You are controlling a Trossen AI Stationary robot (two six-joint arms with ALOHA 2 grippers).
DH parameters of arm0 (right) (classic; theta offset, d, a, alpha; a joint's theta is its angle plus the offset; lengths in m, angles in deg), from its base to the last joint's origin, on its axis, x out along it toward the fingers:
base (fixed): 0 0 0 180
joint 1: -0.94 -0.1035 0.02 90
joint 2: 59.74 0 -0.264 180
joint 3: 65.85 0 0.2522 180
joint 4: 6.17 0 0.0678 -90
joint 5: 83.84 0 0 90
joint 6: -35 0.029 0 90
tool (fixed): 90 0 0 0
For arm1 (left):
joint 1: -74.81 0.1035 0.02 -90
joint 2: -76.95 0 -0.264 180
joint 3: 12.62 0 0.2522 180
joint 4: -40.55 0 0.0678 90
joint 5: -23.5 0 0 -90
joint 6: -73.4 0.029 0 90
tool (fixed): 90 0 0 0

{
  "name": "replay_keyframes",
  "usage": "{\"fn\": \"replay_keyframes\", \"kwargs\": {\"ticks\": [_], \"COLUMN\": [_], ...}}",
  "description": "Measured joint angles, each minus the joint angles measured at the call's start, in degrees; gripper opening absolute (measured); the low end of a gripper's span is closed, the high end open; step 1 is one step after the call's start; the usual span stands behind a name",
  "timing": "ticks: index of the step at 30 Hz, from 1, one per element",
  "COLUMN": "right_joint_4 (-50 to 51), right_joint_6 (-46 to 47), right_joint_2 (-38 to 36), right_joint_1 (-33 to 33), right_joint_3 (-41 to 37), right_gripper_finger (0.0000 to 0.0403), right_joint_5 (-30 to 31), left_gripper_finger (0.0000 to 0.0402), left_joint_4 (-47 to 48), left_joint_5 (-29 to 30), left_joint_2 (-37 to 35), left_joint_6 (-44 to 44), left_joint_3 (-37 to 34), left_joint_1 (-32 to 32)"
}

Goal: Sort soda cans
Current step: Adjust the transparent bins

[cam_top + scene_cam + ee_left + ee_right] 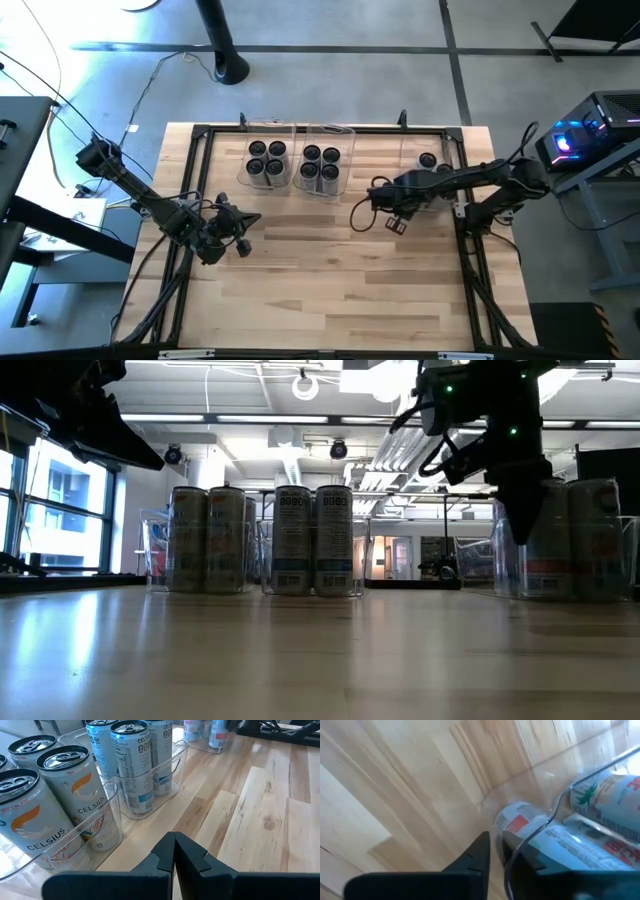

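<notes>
Soda cans (268, 159): upright in three clear bins (343, 178) on surface (330, 270).
My left pincer (174, 851): clenched, empty.
My right pincer (496, 851): straddling a bin wall; grip unclear.

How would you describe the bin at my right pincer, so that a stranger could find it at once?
Look along the far edge of the wooden table, where three clear plastic bins stand in a row. Take the right bin, nearest the right gripper. It holds at least two cans, and the other two bins hold four cans each.
</notes>
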State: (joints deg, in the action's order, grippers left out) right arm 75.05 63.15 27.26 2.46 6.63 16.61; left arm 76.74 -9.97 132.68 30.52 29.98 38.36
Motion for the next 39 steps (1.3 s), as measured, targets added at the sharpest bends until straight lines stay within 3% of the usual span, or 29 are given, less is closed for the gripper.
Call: {"fn": "replay_keyframes", "kwargs": {"ticks": [8,27,32,39], "right_joint_4": [-7.4,-22.6,-23.3,-23.2], "right_joint_6": [-4.1,-16.1,-19.1,-23.1], "right_joint_2": [0.0,0.4,3.3,10.4], "right_joint_1": [0.5,6.1,6.4,5.9], "right_joint_3": [0.0,0.1,1.6,9.7], "right_gripper_finger": [0.0006,0.0006,0.0005,0.0005], "right_joint_5": [0.1,3.3,3.7,3.1], "left_gripper_finger": [0.0,0.0,0.0,0.0], "left_joint_4": [0.0,0.0,-0.1,-0.2], "left_joint_5": [0.0,0.3,0.4,0.6], "left_joint_2": [0.0,0.0,0.0,0.0], "left_joint_6": [0.0,-0.5,-0.5,-0.6], "left_joint_3": [0.0,0.0,0.0,0.0], "left_joint_1": [0.0,0.1,0.1,0.1]}}
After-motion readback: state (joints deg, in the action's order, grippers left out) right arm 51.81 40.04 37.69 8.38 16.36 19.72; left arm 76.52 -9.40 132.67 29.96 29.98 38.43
